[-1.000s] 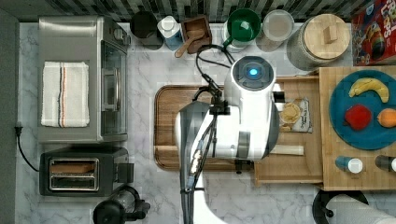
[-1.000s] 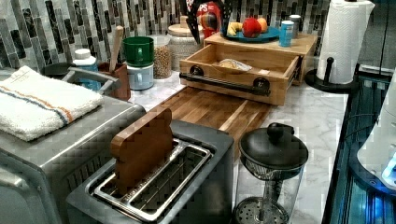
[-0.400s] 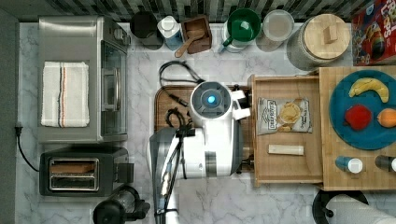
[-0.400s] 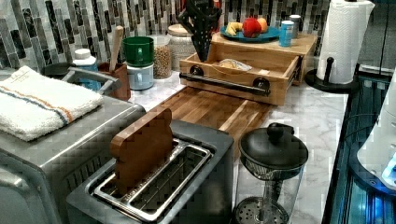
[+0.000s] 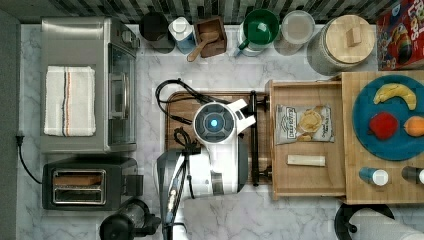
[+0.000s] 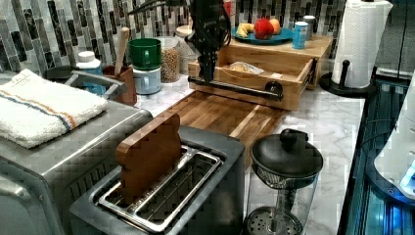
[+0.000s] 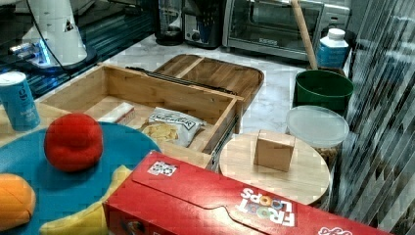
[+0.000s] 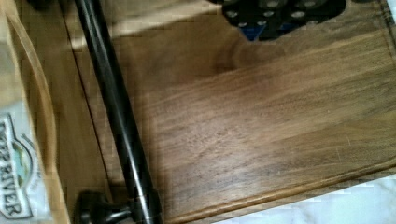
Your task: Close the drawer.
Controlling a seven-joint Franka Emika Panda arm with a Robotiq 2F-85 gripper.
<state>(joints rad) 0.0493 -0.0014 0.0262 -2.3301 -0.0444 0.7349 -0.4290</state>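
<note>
With the gripper, whose fingers I cannot make out, at nine o'clock of the open drawer, it should push its handle squarely toward three o'clock.

In the top view the white arm reaches up from about 6 o'clock toward the middle, its round wrist cap with a glowing blue light facing the camera. In the left view the dark wrist hangs straight down from 12 o'clock, cables looping off it.
</note>
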